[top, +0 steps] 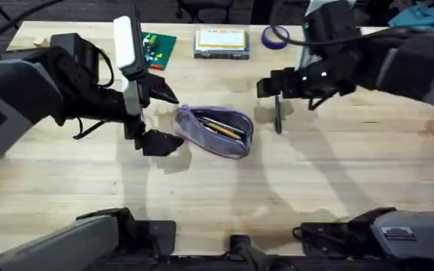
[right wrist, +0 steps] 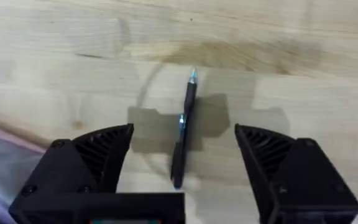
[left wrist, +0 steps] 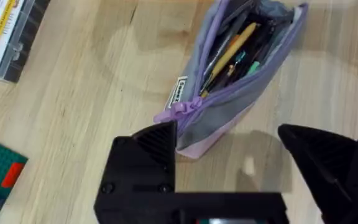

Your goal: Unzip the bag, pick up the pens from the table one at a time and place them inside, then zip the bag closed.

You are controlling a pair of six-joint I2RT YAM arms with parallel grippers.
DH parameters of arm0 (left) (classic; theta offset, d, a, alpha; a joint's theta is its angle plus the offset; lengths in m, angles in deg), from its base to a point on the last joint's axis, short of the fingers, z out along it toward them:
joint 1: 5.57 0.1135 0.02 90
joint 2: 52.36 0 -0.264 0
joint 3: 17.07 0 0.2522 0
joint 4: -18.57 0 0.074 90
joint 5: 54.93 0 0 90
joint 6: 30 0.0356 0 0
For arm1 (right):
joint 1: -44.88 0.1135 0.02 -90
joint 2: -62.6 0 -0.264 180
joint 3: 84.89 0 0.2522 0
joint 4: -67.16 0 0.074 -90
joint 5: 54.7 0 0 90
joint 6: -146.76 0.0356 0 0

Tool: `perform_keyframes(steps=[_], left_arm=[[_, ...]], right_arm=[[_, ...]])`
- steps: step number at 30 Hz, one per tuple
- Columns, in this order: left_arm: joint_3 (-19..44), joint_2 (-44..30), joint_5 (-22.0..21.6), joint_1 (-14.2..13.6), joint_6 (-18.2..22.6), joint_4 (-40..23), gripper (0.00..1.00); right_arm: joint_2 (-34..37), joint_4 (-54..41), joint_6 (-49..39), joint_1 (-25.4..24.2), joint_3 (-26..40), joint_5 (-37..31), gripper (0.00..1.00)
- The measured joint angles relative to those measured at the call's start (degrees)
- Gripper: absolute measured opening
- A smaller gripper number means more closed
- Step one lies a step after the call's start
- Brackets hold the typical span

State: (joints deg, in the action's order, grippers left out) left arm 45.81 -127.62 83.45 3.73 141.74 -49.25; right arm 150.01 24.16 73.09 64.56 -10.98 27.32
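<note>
Lavender bag (top: 215, 131) lies mid-counter (top: 337, 181), unzipped, long axis running left-right, several pens inside, count unclear. 1 black pen (top: 278, 117) lies just right of it, long axis running near-far. Left claw (top: 155, 117) spread at bag's left end. Right claw (right wrist: 182, 155) spread, above pen.

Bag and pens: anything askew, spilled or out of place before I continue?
Nothing stands out. The bag lies unzipped on the table with pens inside; one black pen lies flat below the open right gripper fingers.
</note>
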Motion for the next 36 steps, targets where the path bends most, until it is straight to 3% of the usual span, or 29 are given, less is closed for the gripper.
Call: perform_keyframes(steps=[7, 15, 17, 22, 26, 36], left_arm=[[0.0, 0.0, 0.0, 0.0, 0.0, 0.0, 0.993], [0.0, 0.0, 0.0, 0.0, 0.0, 0.1, 0.993], [0.0, 0.0, 0.0, 0.0, 0.0, 0.3, 0.992], [0.0, 0.0, 0.0, 0.0, 0.0, 0.6, 0.993], [0.0, 0.0, 0.0, 0.0, 0.0, 0.7, 0.993], [0.0, 0.0, 0.0, 0.0, 0.0, 0.7, 0.993]], right_arm=[[10.1, 5.5, 0.4, 0.4, -0.2, -1.5, 0.997], [11.7, 7.0, 0.4, 0.5, -0.3, -1.4, 0.982], [11.7, 7.1, 0.4, 0.5, -0.3, -1.2, 0.9], [11.7, 7.4, 0.6, 0.5, -0.3, -0.2, 0.397], [11.7, 7.6, 0.8, 0.5, -0.3, 0.3, 0.072], [9.7, 6.4, -1.7, 0.6, -0.3, 1.0, 0.038]])
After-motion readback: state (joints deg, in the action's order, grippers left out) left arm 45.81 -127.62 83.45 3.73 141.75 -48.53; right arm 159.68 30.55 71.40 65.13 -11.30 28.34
